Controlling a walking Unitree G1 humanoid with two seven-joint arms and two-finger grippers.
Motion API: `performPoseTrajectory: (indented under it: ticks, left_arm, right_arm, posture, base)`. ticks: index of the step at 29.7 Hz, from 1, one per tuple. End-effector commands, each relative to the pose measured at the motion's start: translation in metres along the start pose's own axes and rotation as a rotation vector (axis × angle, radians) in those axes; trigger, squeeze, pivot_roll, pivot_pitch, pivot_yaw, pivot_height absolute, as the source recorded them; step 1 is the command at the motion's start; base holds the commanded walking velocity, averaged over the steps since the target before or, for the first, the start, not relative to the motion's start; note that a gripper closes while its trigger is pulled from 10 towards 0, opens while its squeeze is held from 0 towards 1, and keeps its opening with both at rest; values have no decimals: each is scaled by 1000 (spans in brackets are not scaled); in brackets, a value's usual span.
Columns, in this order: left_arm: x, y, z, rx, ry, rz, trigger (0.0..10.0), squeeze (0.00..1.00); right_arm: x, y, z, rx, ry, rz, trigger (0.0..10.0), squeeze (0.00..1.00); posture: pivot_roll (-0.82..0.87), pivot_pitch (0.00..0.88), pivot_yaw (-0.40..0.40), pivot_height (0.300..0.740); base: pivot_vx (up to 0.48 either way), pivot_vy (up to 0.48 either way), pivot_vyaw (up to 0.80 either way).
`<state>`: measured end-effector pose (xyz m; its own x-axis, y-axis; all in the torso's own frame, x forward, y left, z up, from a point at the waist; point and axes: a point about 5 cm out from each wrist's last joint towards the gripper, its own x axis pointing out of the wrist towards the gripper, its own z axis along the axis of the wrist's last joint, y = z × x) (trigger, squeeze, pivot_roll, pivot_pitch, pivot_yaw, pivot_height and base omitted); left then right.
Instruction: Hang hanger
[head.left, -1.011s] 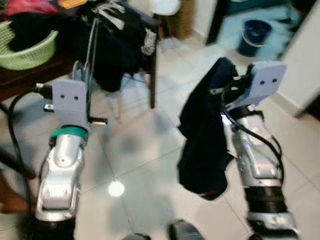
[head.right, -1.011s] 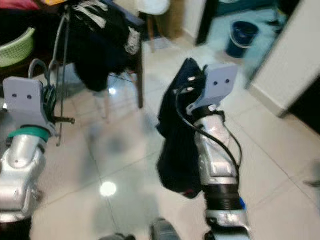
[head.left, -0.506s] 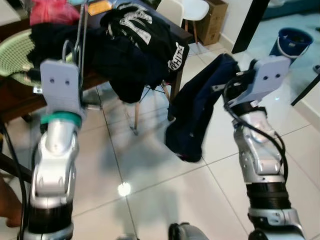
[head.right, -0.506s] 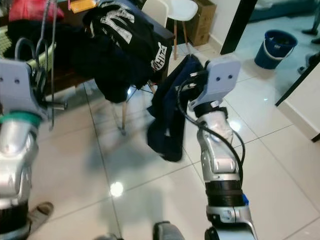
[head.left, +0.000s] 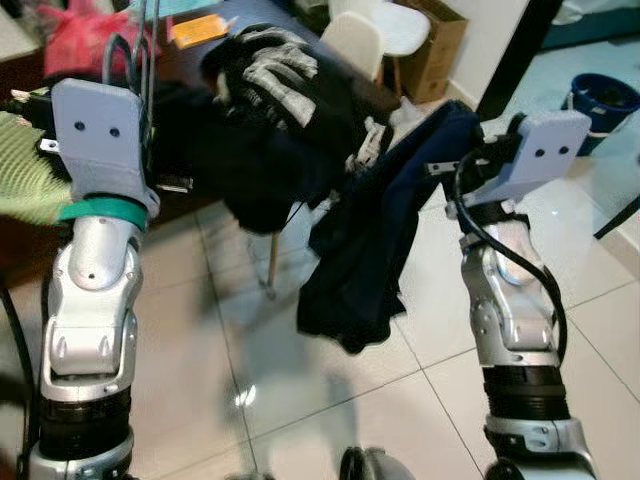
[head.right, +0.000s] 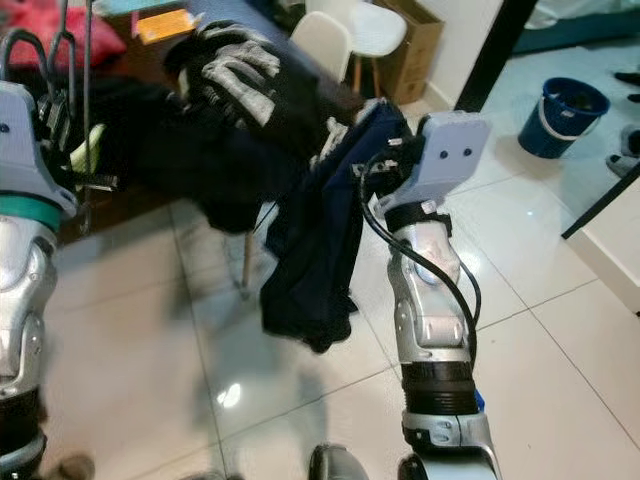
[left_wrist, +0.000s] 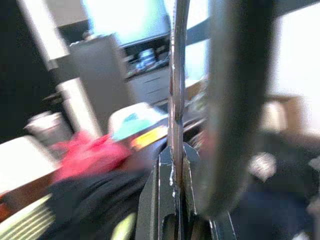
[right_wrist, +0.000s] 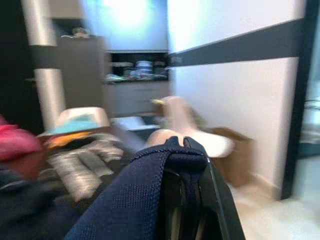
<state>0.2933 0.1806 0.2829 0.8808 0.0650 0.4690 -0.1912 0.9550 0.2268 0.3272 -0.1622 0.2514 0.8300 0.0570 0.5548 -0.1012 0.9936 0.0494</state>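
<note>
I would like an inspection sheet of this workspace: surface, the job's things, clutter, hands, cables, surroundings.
Surface: glossy white tiled floor; dark wooden table behind.
Job's things: grey wire hanger in the left hand; dark navy garment hanging from the right hand.
Clutter: black printed clothes heaped over the table edge; light green basket; pink bundle.
Hands: left shut on the hanger wire; right shut on the garment's edge.
Cables: black cable looping along the right arm.
Surroundings: white chair, cardboard box, blue bucket.
</note>
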Motion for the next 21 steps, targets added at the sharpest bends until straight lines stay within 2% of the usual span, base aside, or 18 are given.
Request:
performPoseTrajectory:
  ticks: [1, 6, 11, 17, 21]
  left_arm:
    - [-2, 5, -4, 18, 18, 16, 10000, 0]
    - [-1, 5, -1, 25, 7, 14, 10000, 0]
    - [-1, 4, 3, 39, -15, 20, 10000, 0]
    - [0, 1, 7, 45, -36, 26, 10000, 0]
    - [1, 3, 12, 62, -59, 29, 10000, 0]
  right_arm:
    - [3, 3, 8, 12, -43, -2, 10000, 0]
    - [5, 4, 12, -15, -72, 8, 10000, 0]
    - [7, 14, 17, -19, -92, 70, 10000, 0]
    - [9, 27, 20, -19, -106, 148, 10000, 0]
    - [12, 29, 21, -1, -116, 146, 10000, 0]
  posture:
    - [65, 25, 39, 740]
    - [65, 21, 42, 740]
    - [66, 17, 42, 740]
    - [74, 19, 40, 740]
    - [78, 19, 39, 740]
  base:
    - [480, 0, -800]
    - [480, 0, -160]
    - [480, 0, 0]
    - [480, 0, 660]
    - [480, 0, 756]
